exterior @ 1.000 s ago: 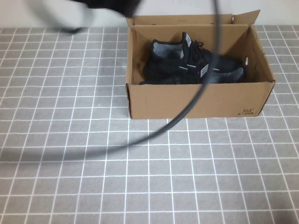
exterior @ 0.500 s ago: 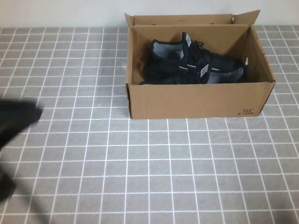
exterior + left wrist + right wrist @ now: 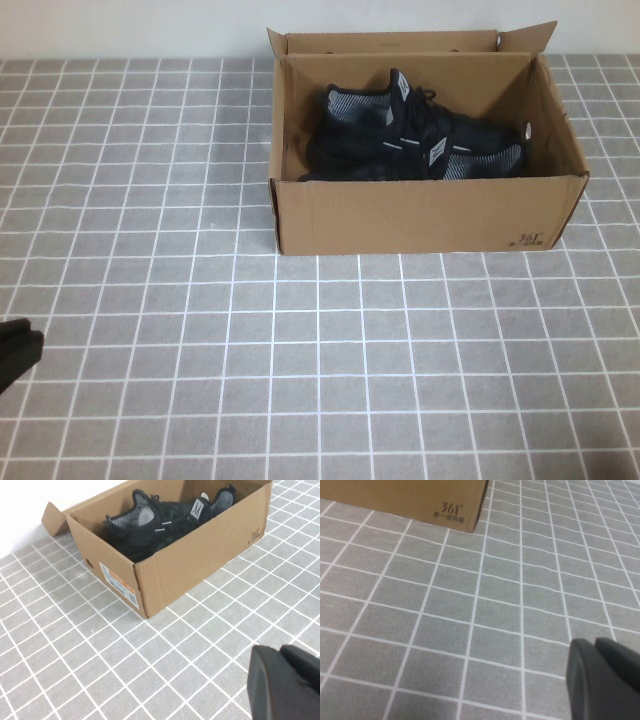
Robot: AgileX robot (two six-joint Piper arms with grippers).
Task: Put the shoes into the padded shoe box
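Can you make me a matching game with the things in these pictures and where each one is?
Things:
1. shoes
2. box
3. left tool
4. right tool

Places:
A. at the table's left edge, near side
B. on the far side of the checked tablecloth
C. inside the box
D. over the tiles at the near right

Pairs: 1-C, 2-B, 3-A, 4-D

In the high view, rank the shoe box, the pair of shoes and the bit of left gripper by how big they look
1. shoe box
2. shoes, inside the box
3. left gripper, mostly cut off at the left edge, so only its visible part ranks. The right gripper appears only in its wrist view.
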